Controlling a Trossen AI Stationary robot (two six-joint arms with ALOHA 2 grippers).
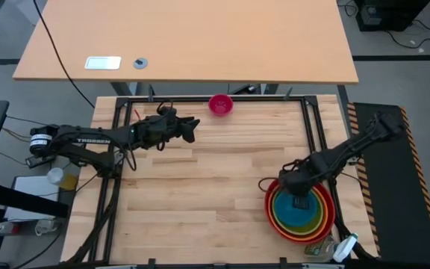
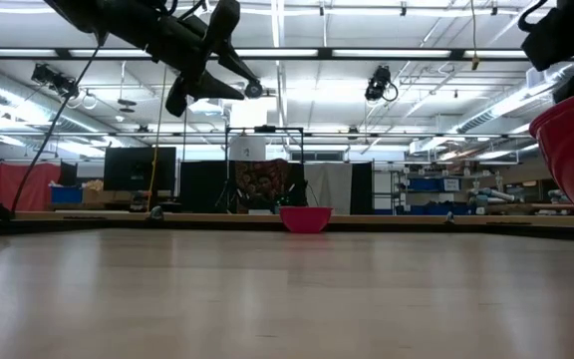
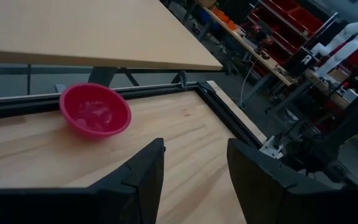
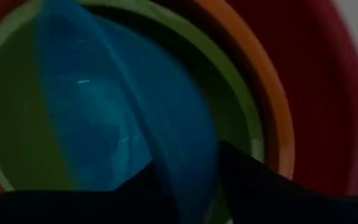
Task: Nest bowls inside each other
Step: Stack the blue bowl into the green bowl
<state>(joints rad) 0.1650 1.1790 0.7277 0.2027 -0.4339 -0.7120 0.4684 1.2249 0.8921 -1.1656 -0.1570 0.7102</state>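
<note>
The magenta pink bowl [image 1: 220,104] [image 2: 306,218] [image 3: 95,117] stands upright on its base at the table's far edge. My left gripper [image 1: 194,127] [image 3: 194,174] hovers open above the table, just left of it, pointing toward it. At the near right the red bowl [image 1: 270,217] [image 4: 328,93] holds the orange bowl [image 4: 260,81], the lime green bowl [image 4: 5,124] and the blue bowl [image 1: 304,218] [image 4: 98,124]. The blue bowl sits tilted in the green one. My right gripper [image 1: 301,200] [image 4: 185,186] points down over this stack, one finger on either side of the blue bowl's rim. My right gripper comes from above, with the blue bowl's rim [image 4: 182,168] between its parted fingers, one inside the bowl and one outside. Whether either finger touches the wall, I cannot tell. The bowl lies in the green bowl.
A black frame rail [image 1: 200,98] runs along the table's far edge, and another [image 1: 316,142] runs down its right side. A large desk [image 1: 185,37] stands beyond the far rail. Small clutter [image 1: 342,250] lies by the stack's near right. The wooden middle [image 1: 200,187] is bare.
</note>
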